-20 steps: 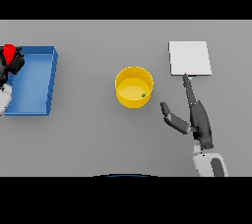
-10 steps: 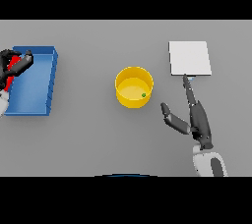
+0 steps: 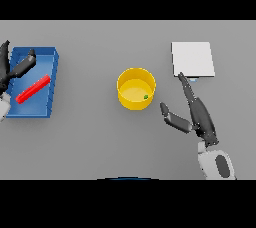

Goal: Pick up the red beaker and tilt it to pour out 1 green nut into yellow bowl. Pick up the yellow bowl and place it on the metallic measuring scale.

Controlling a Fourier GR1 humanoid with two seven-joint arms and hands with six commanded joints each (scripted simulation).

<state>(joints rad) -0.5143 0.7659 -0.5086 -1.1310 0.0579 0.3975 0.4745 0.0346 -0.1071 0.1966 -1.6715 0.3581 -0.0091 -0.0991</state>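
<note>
Starting left of the yellow bowl (image 3: 136, 88), our landmark: the blue tray (image 3: 52, 84) sits well off to its left, and the red beaker (image 3: 33, 89) lies flat on its side in that tray. The left robot hand (image 3: 19, 68) hovers at the tray's far-left corner, fingers spread loose, holding nothing and clear of the beaker.

On to the bowl itself, upright on the grey surface (image 3: 90, 142), and there it is: one green nut (image 3: 146, 97) resting inside, near the right wall. So the pour looks finished, and the beaker looks parked for good.

Right of the bowl, the right robot hand (image 3: 196, 116) is wide open, thumb angled toward the bowl, fingers stretched straight toward the scale. It is near the bowl, not touching.

Further right and beyond the bowl lies the metallic measuring scale (image 3: 193, 59), a pale square plate with nothing on it.

My read: first half done, second half not yet begun. The bowl has to be grasped, lifted, carried right and set on that plate.
</note>
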